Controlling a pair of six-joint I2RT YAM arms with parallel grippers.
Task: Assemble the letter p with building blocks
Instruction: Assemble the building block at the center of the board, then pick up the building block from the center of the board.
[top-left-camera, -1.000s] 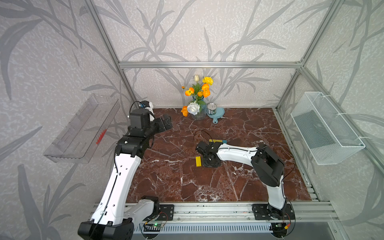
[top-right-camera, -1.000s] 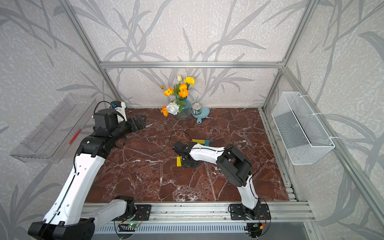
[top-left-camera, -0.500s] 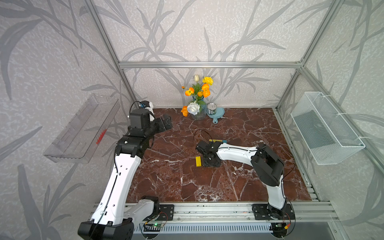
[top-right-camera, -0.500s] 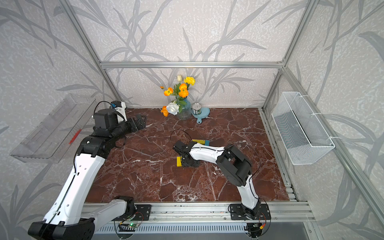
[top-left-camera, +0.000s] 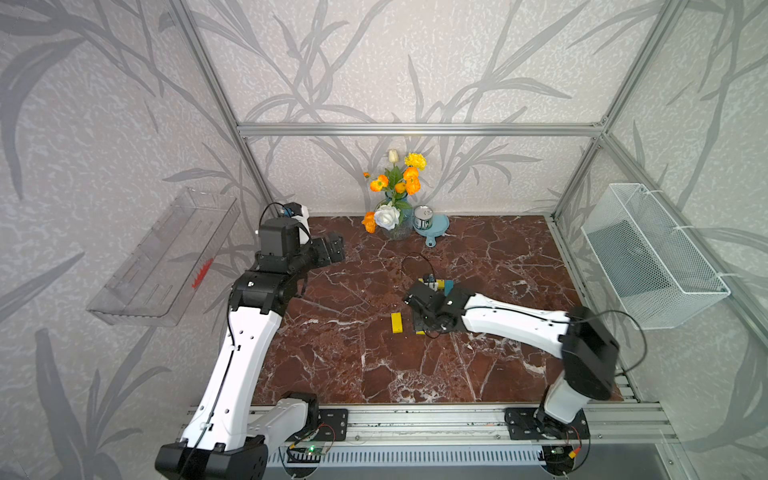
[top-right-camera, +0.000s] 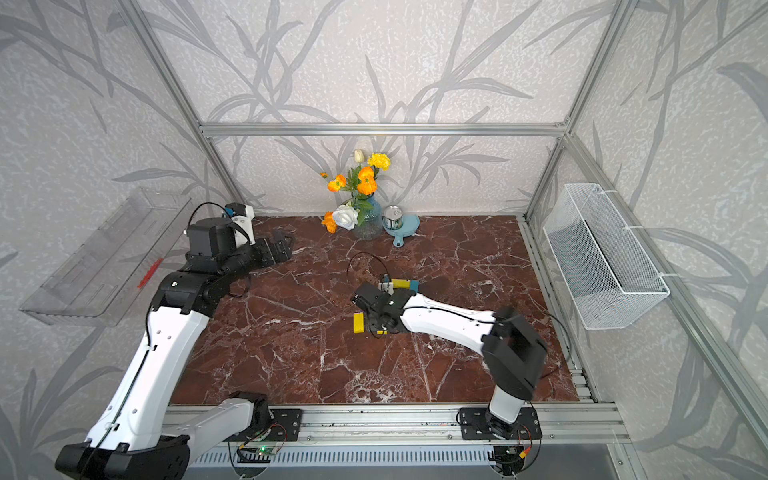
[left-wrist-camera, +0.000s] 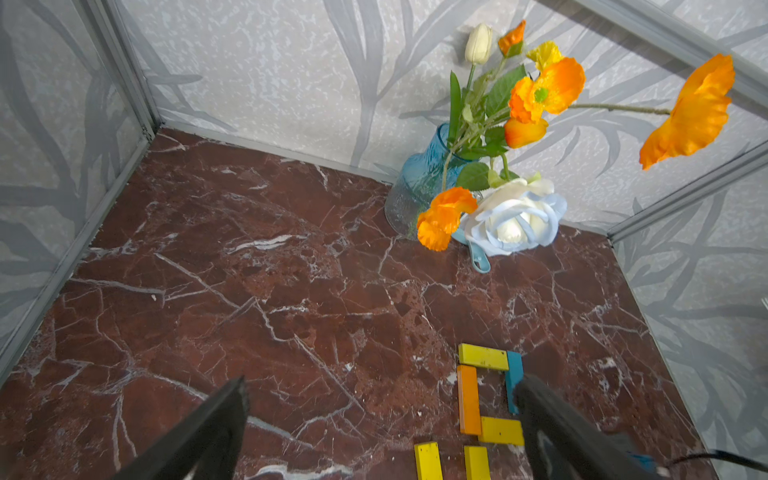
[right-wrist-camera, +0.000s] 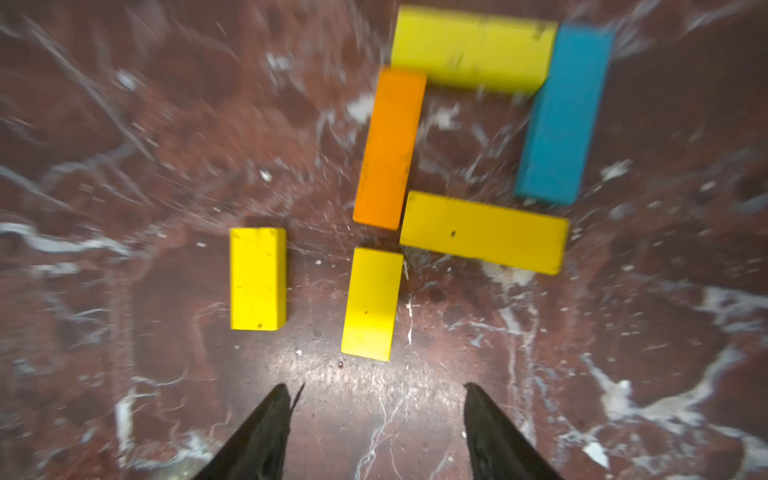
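Right claw (right-wrist-camera: 378, 388) spread, nothing btwn my tips, above desk (top-left-camera: 332, 365) at 6 o'clock end of the letter p (top-left-camera: 436, 284), mid-desk. Stem runs 12-to-6: orange bar (right-wrist-camera: 388, 147), then yellow stem bar (right-wrist-camera: 372, 303). Blue bar (right-wrist-camera: 565, 114) also 12-to-6. Loose yellow bar (top-left-camera: 397, 323) lies parallel at stem's 9 o'clock, apart. My left claw (left-wrist-camera: 380, 386) spread wide, near desk's 10 o'clock.

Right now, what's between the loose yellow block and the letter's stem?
Only bare tabletop separates the loose yellow block from the stem's yellow block; the right wrist view shows it.
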